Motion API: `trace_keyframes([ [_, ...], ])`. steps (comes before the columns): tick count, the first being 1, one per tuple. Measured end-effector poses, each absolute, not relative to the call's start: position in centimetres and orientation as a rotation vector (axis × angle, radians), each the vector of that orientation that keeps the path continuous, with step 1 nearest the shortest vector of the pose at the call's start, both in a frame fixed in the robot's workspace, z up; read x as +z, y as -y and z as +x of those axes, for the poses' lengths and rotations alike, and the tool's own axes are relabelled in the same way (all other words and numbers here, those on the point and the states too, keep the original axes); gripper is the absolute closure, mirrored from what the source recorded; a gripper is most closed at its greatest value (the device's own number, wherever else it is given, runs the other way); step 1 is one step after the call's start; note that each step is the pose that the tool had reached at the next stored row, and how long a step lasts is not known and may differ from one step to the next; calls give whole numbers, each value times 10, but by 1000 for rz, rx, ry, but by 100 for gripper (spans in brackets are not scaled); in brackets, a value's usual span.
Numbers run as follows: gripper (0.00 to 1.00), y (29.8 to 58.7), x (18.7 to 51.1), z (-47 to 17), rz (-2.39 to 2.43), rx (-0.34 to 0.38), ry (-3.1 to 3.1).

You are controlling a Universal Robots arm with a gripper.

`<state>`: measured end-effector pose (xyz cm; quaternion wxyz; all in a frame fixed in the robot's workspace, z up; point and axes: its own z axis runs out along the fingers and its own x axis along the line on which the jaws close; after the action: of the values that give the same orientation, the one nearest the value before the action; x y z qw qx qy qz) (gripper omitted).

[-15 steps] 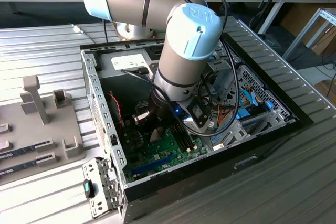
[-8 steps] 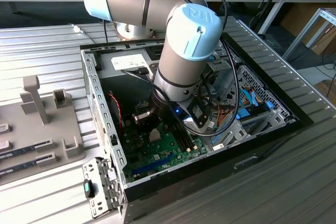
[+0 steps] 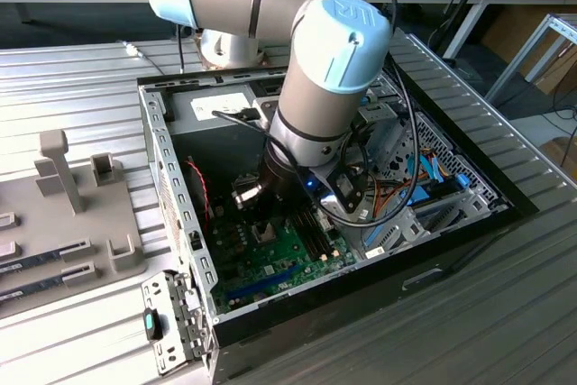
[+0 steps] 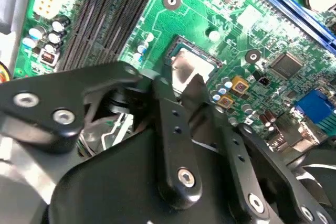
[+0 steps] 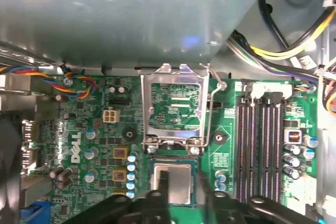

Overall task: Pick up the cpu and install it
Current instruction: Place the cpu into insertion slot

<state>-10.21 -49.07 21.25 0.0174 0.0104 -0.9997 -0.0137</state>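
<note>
The cpu (image 5: 178, 182), a light, stiff, fragile chip that I judge best held by two opposite edges, lies in the socket (image 5: 173, 160) just beside the open frame (image 5: 148, 103), with the gripper (image 4: 182, 86) close over it; I cannot tell whether it is clamped or open.

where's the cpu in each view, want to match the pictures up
Exterior view: visible under the gripper, low over the green motherboard.
Second wrist view: the cpu sits at the socket, by the gripper's tip.
First wrist view: the cpu lies next to the open silver socket frame.
Shared landmark: the black memory slots, in both wrist views.
</note>
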Motion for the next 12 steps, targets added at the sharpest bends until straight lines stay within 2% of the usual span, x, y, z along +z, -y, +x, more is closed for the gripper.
trace_keyframes([
  [4,89,490,217,-95,32,-44,3105],
  [12,89,489,224,-77,33,-94,3096],
])
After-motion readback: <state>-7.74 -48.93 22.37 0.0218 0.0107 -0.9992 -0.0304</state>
